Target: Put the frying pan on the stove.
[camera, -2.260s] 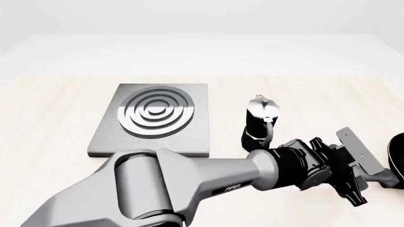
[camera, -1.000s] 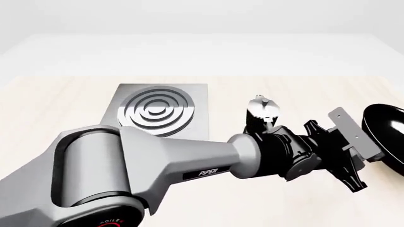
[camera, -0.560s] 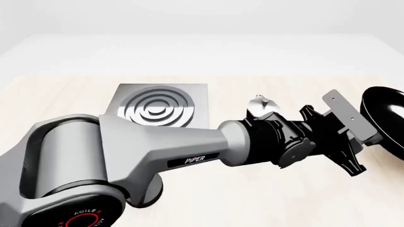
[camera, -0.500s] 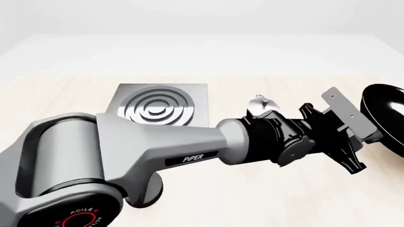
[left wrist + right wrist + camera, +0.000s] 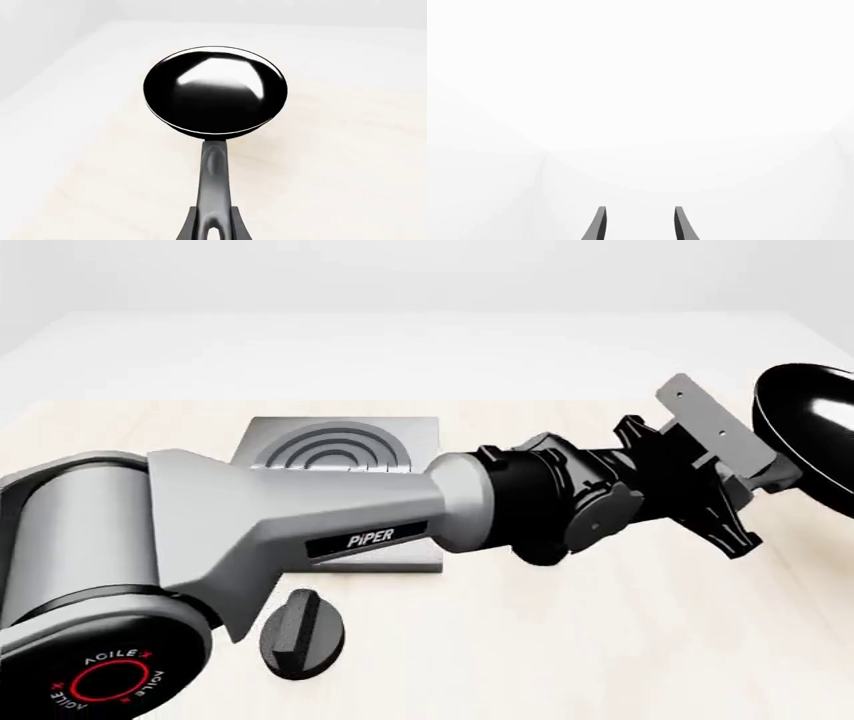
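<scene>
The frying pan (image 5: 215, 90) is round and black with a glossy pale reflection inside. My left gripper (image 5: 213, 231) is shut on the end of its long dark handle (image 5: 213, 170). In the front view the pan (image 5: 807, 420) hangs in the air at the far right, tilted, held by the left gripper (image 5: 763, 480). The stove (image 5: 400, 435), a grey slab with concentric rings, lies at centre left, largely hidden behind my left arm. My right gripper (image 5: 639, 224) is open and empty, facing blank white space; it is out of the front view.
A small black oval knob (image 5: 300, 633) lies on the table near the front left, beside the left arm's base. The left arm (image 5: 334, 530) stretches across the table's middle and hides the moka pot. The pale wood table (image 5: 561, 640) shows in front.
My left arm has lifted the pan off the table and raised it at the right. The arm now covers the moka pot and more of the stove; the black knob has come into view.
</scene>
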You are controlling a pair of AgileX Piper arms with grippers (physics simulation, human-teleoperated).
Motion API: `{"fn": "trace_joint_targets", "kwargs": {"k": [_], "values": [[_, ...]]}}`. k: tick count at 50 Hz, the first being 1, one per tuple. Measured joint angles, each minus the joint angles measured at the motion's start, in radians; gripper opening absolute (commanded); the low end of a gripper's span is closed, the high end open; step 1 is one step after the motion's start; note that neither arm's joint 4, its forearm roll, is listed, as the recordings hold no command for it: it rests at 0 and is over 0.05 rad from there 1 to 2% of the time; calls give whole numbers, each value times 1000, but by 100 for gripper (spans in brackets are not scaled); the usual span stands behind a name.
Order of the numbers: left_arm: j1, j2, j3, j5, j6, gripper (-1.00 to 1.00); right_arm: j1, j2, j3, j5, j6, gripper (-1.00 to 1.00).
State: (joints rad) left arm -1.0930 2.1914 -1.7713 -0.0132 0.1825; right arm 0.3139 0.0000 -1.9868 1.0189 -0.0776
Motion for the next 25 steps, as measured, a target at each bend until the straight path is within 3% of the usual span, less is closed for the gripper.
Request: {"fn": "trace_joint_targets", "kwargs": {"k": [25], "values": [[56, -78, 45, -42, -8, -100, 5, 0, 4, 0, -9, 100]]}}
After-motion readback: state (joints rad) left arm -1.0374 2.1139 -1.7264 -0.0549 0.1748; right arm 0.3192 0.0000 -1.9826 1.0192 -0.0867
